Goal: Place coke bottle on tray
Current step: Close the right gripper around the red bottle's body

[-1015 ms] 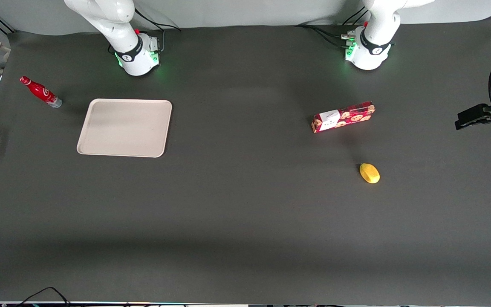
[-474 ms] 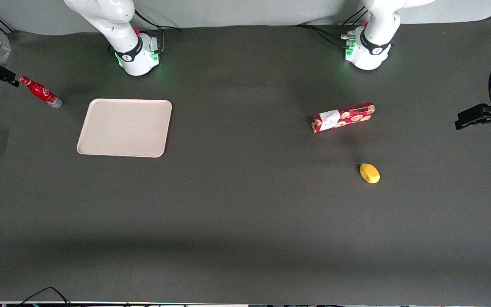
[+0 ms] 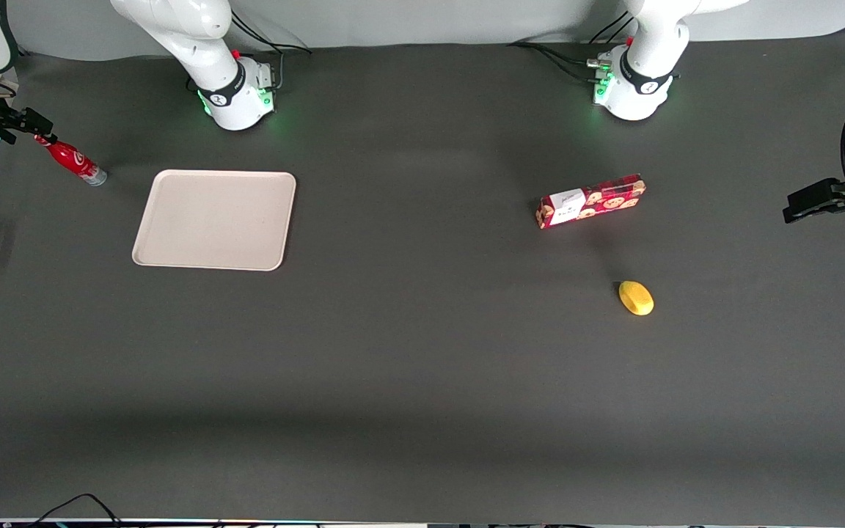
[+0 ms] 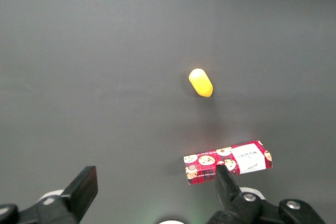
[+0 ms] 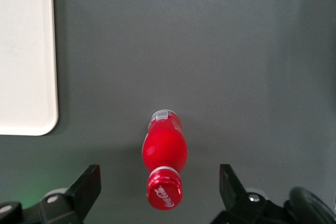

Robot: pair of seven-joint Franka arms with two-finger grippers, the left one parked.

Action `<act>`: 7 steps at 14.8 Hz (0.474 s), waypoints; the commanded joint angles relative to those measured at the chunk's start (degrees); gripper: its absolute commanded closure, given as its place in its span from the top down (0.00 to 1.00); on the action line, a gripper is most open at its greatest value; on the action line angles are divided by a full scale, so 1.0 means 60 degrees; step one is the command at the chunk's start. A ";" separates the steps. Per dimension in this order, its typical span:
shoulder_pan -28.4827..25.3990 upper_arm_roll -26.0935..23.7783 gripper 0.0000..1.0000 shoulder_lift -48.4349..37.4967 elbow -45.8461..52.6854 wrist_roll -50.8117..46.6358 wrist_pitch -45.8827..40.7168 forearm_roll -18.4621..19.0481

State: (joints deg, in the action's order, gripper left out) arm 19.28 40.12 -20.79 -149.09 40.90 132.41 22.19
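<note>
The coke bottle (image 3: pixel 72 160) is small, slim and red with a silvery base. It lies on the dark table at the working arm's end, beside the beige tray (image 3: pixel 215 220) and apart from it. My right gripper (image 3: pixel 29 122) hangs over the bottle's cap. In the right wrist view the bottle (image 5: pixel 165 149) points its red cap down between my open fingers (image 5: pixel 88 183), and the gripper (image 5: pixel 160 184) touches nothing. An edge of the tray (image 5: pixel 26 51) also shows in that view, and the tray holds nothing.
A red cookie box (image 3: pixel 590 201) and a yellow lemon-like object (image 3: pixel 636 298) lie toward the parked arm's end; both also show in the left wrist view, the box (image 4: pixel 228 162) and the yellow object (image 4: pixel 201 82). The table's edge runs close to the bottle.
My right gripper has come into the front view from the table's end and moved over the bottle's cap. The bottle and tray have not moved.
</note>
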 commanded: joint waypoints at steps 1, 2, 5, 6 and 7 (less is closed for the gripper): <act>-0.0035 0.0652 1.00 0.0022 -0.0317 0.0741 0.0839 0.0242; -0.0035 0.0667 1.00 0.0052 -0.0390 0.0742 0.0986 0.0242; 0.0023 0.0682 1.00 0.0227 -0.0624 0.0742 0.1425 0.0242; 0.0023 0.0682 1.00 0.0286 -0.0668 0.0742 0.1529 0.0242; 0.0023 0.0682 1.00 0.0330 -0.0683 0.0742 0.1544 0.0242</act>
State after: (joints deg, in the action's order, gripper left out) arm 19.27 43.76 -19.95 -152.24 44.33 139.32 22.46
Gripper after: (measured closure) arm 0.000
